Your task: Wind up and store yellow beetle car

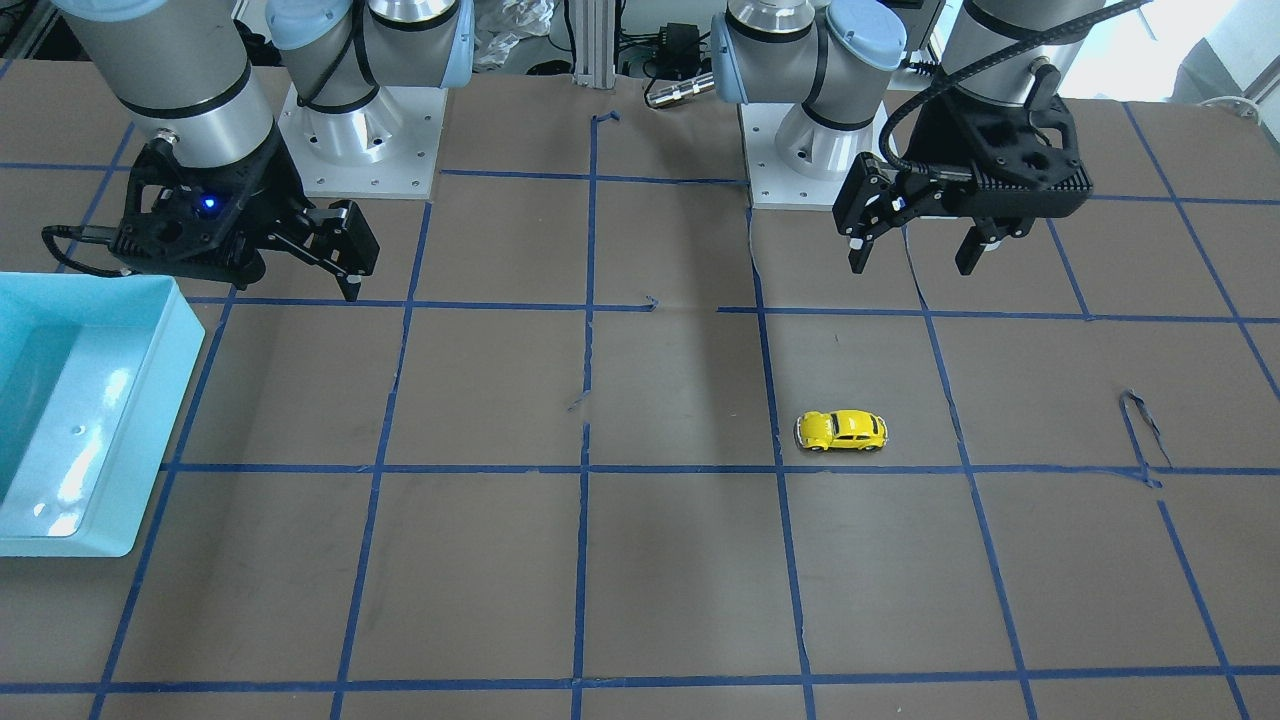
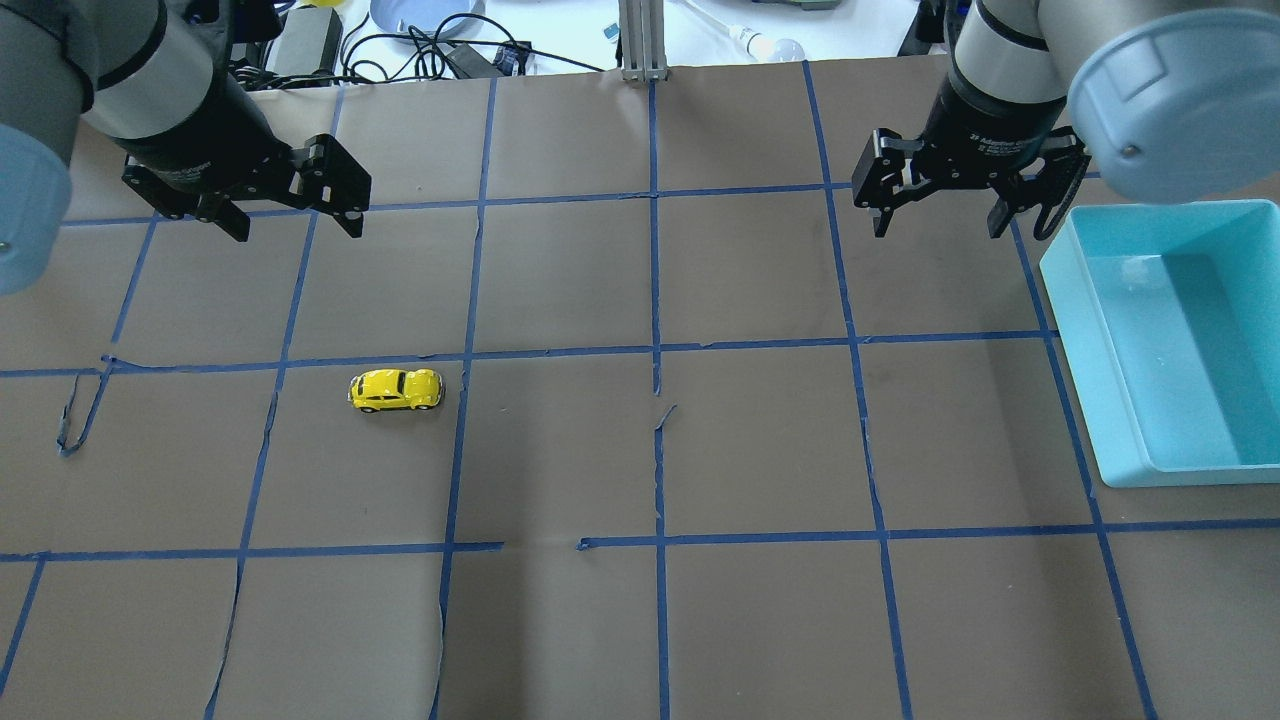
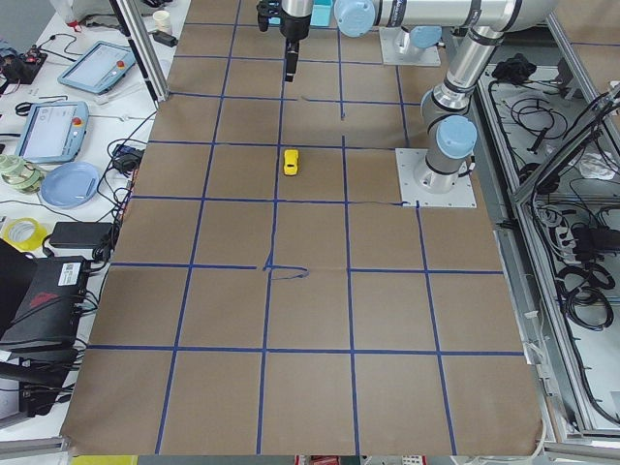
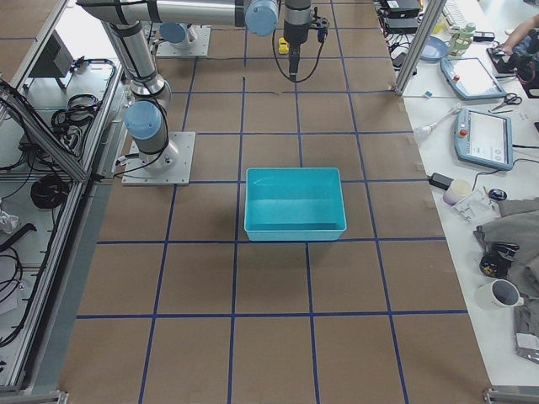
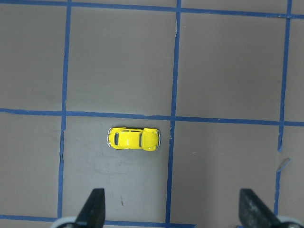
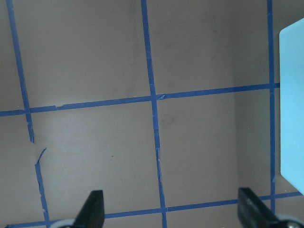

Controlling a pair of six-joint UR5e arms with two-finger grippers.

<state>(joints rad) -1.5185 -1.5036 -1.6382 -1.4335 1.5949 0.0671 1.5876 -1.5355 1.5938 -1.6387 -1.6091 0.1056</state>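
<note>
The brown paper table (image 2: 760,450) is the largest thing, and it carries a risk of its own: the paper and its blue tape lines are torn and lifted in some places, so small wheels that are dragged over a seam can catch or jump. The blue bin (image 2: 1105,380) stands at one end of the table and it is empty. The right gripper (image 2: 938,230) hangs just beside the bin, with its fingers spread wide and holding nothing. The left gripper (image 2: 298,232) hangs over the half of the table far from the bin, and its fingers are also wide and empty. The yellow car (image 2: 396,390) stands on its wheels well apart from the bin, on that same far half, and nothing touches it. I think the main danger comes from its size and shape. It is smaller than a gripper and its body is round, so the closing fingers can push it aside or squeeze it out. It can also roll away if one finger reaches it first. Once the spring is wound, a loose hold can let the car run off across the table. The way to the bin is long, so the car can slip during the carry, or bounce out if it is released from too high.
</note>
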